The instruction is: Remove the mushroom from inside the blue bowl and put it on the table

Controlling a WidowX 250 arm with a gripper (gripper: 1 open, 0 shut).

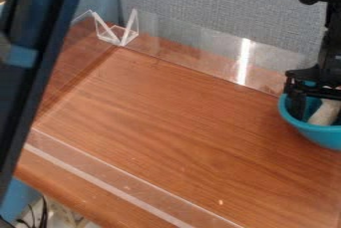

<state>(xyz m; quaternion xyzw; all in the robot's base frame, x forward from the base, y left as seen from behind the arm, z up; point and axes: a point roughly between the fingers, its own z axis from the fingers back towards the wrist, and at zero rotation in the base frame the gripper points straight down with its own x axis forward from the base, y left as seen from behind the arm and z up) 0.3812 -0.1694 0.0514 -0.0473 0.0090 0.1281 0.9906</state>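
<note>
you've got the gripper (314, 97) over the blue bowl (305, 129), fingers spread, no grasp visible. mushroom (324, 114) is in the bowl, partly hidden. reach looks about done; grasp, lift out and placing on the table (173, 113) remain.

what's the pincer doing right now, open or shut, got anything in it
Pincer: open, down at the blue bowl by the mushroom; whether it touches the mushroom cannot be told.
</note>
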